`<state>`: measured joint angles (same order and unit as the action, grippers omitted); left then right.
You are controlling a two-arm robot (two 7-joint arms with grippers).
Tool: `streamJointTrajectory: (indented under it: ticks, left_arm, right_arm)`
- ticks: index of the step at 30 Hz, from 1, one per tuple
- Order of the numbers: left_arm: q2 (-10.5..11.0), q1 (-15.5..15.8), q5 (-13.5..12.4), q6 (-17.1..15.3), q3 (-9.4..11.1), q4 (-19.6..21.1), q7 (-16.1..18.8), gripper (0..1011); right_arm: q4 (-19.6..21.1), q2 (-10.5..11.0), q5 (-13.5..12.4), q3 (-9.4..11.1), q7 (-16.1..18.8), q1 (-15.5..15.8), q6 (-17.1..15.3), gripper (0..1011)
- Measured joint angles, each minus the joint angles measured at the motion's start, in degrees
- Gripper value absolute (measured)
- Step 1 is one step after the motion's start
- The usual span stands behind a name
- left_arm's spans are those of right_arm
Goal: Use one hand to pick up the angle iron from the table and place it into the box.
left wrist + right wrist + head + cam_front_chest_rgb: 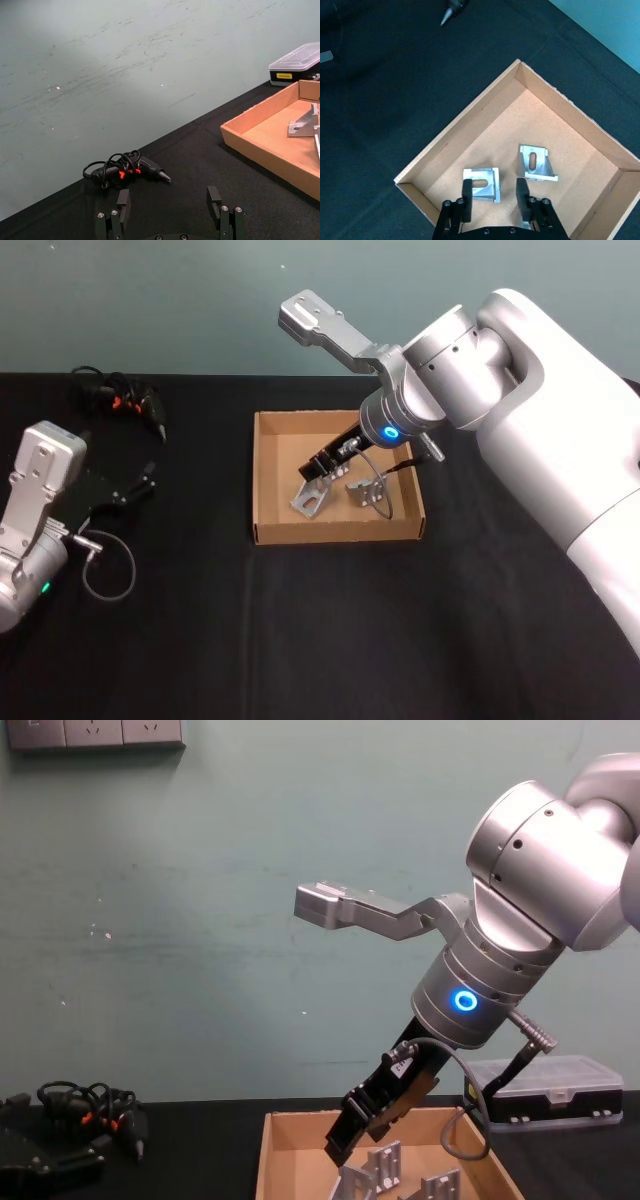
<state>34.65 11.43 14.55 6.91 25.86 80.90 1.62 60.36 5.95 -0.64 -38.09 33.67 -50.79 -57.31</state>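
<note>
The tan cardboard box (pixel 340 532) sits mid-table on the black table (pixel 300 640). Three silver angle irons lie on its floor, one (pixel 312 498) toward my left and the others (pixel 362 492) beside it. My right gripper (pixel 325 468) hangs just above the box, over the left angle iron. In the right wrist view the right gripper (pixel 494 197) is open and holds nothing, with one angle iron (pixel 481 183) lying below its fingers and another a little apart, inside the box (pixel 465 130). My left gripper (pixel 169 200) is open and parked near the table's left edge.
A black tool with a tangled cord (pixel 125 400) lies at the back left of the table. A clear-lidded plastic case (pixel 560 1085) stands behind the box. A grey cable loop (pixel 110 565) lies by the left arm.
</note>
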Motion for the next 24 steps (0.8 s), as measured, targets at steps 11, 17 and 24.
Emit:
streamJointTrajectory:
  ticks: [11, 17, 24]
  left_arm:
    - [0.0, 0.0, 0.0, 0.0, 0.0, 0.0, 0.0, 1000]
    - [0.0, 0.0, 0.0, 0.0, 0.0, 0.0, 0.0, 1000]
    - [0.0, 0.0, 0.0, 0.0, 0.0, 0.0, 0.0, 1000]
  right_arm:
    - [0.9, 0.3, 0.0, 0.2, 0.1, 0.5, 0.1, 833]
    - [6.0, 1.7, 0.8, 1.9, -1.0, 3.7, 1.6, 993]
    - [14.0, 3.5, 2.0, 5.0, -4.6, 9.9, 5.1, 1003]
